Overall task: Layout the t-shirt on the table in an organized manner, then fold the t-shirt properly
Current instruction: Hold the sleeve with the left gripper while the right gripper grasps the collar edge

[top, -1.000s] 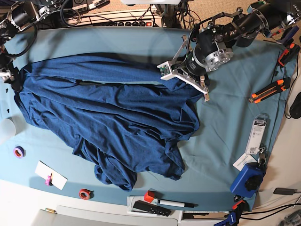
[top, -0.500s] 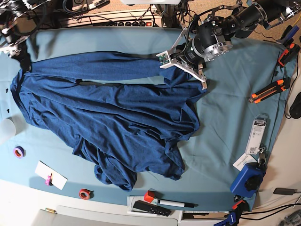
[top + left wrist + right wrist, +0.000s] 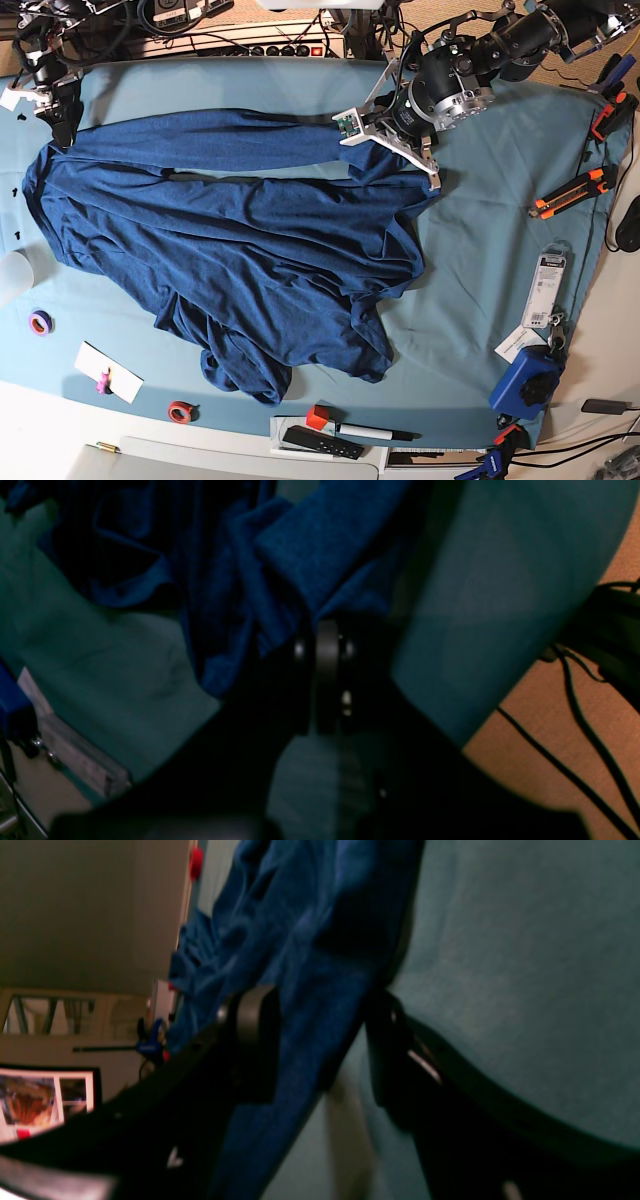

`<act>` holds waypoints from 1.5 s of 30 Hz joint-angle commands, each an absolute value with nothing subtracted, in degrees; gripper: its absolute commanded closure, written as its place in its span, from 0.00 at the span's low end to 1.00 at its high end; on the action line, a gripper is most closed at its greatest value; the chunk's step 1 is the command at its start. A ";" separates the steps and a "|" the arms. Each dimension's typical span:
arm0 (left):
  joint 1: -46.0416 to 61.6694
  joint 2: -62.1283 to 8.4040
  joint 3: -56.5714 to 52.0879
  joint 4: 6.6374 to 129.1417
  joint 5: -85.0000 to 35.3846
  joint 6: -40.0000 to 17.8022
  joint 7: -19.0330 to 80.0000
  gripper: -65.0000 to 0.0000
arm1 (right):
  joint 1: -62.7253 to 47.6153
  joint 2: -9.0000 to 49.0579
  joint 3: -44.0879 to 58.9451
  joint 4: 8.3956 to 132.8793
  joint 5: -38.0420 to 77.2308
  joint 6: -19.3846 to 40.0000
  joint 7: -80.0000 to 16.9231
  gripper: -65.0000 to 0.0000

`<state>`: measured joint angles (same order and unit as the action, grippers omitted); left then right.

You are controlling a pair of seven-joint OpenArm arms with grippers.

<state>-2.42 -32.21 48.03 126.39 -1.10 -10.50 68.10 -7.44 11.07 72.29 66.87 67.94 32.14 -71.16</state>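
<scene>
The dark navy t-shirt (image 3: 240,250) lies rumpled across the teal table (image 3: 500,220), its far edge a straight band between both arms. My left gripper (image 3: 368,150) at the back centre-right is shut on that edge; in the left wrist view its fingers (image 3: 327,630) press together with the t-shirt (image 3: 320,550) bunched at their tips. My right gripper (image 3: 62,115) is at the back left corner. In the right wrist view its fingers (image 3: 320,1040) stand wide with the t-shirt (image 3: 300,940) lying below the gap between them.
Orange-and-black clamps (image 3: 570,192), a packaged item (image 3: 548,290) and a blue device (image 3: 527,380) line the right side. Tape rolls (image 3: 40,322) (image 3: 181,411), a white card (image 3: 108,372) and a marker with a remote (image 3: 345,432) sit along the front. Cables run behind the table.
My right gripper has moved toward the back of the table. The left gripper shifted slightly, and the far edge is drawn straighter.
</scene>
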 commanded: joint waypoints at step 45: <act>-2.52 -32.25 47.81 127.39 -1.32 -10.26 67.61 1.00 | -13.30 -7.18 61.54 105.65 48.36 21.45 -66.89 0.56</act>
<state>-1.96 -32.08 48.03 126.39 -1.58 -10.50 68.12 -13.41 -7.86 61.47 104.77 47.35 20.93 -68.45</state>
